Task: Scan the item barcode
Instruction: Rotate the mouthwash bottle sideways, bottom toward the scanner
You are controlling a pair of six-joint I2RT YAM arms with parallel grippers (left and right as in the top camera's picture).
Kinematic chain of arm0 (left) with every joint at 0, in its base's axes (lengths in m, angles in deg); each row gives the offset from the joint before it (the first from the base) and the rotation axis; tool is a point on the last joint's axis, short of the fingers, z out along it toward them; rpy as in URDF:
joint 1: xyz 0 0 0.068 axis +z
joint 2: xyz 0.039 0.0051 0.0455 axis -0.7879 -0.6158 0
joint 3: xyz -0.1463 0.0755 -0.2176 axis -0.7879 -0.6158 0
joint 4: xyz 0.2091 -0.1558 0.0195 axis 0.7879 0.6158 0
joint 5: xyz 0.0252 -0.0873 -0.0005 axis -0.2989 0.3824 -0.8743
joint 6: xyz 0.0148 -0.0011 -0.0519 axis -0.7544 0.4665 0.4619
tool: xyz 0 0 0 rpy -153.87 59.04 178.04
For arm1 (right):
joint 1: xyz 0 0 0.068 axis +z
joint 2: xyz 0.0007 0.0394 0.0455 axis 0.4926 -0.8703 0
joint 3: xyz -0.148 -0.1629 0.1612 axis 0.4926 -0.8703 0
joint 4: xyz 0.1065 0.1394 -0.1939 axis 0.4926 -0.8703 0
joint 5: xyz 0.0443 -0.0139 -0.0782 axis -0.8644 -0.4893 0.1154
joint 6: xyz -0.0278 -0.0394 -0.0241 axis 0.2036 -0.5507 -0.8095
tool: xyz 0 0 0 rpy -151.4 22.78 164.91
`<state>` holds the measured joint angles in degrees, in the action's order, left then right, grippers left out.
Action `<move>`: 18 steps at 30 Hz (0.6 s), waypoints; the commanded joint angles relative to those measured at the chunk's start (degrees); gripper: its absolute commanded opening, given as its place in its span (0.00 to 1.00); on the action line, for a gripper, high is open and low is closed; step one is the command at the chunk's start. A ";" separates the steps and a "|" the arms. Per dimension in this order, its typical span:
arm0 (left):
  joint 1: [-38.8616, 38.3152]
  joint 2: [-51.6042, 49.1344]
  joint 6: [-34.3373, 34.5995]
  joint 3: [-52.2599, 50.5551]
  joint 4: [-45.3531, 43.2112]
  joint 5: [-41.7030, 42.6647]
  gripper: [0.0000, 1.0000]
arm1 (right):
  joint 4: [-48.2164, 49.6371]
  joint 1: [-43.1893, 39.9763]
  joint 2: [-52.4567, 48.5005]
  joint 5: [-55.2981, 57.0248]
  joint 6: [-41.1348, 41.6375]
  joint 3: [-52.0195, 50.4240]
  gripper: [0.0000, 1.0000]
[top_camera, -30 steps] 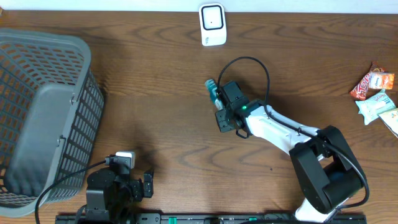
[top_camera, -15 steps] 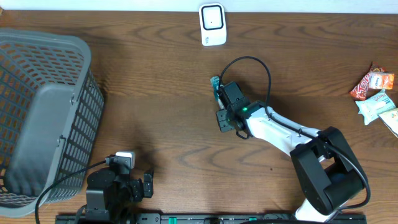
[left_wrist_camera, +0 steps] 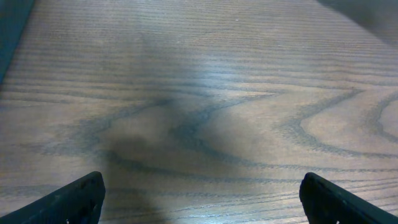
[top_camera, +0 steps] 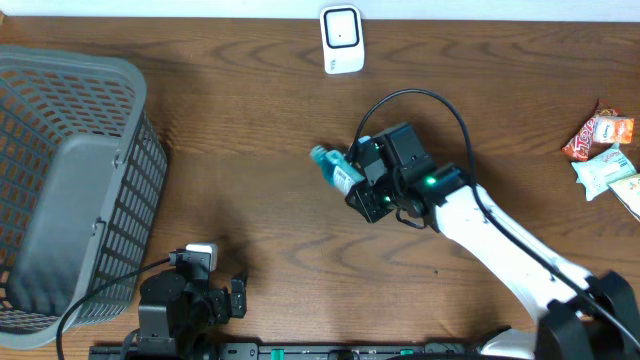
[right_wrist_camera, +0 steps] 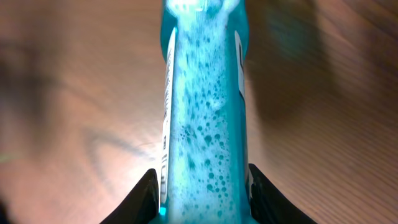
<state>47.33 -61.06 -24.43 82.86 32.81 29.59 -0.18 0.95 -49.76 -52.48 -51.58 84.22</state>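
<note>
A teal bottle [top_camera: 330,166] of bubbly liquid with a white label is held in my right gripper [top_camera: 353,182] over the middle of the table, its top pointing up-left. In the right wrist view the bottle [right_wrist_camera: 205,112] fills the centre, and the right gripper [right_wrist_camera: 203,196] is shut on its lower body, a black finger [right_wrist_camera: 144,200] on each side. The white scanner [top_camera: 341,40] stands at the table's back edge, well apart from the bottle. My left gripper [left_wrist_camera: 208,204] hangs open over bare wood, parked at the front left [top_camera: 236,297].
A large grey mesh basket [top_camera: 60,110] fills the left side. Several snack packets [top_camera: 603,150] lie at the right edge. A black cable [top_camera: 420,100] loops above the right wrist.
The right arm has risen and swung, turning the bottle from pointing toward the back to pointing up-left, slightly further left. The left arm has not moved.
</note>
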 commanded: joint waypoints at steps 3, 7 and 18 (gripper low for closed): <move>-0.17 -0.02 0.24 -0.17 0.17 0.09 0.99 | -0.26 -0.48 4.26 -8.15 -7.52 0.37 0.01; -0.17 -0.02 0.24 -0.17 0.17 0.09 1.00 | -0.42 -0.48 4.68 -12.94 -9.79 0.37 0.01; -0.17 -0.02 0.24 -0.17 0.17 0.09 1.00 | -3.93 -0.68 3.85 -3.56 -11.56 -0.52 0.01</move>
<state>47.33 -61.06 -24.43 82.84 32.81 29.57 -3.22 0.95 -46.83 -62.86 -61.81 84.22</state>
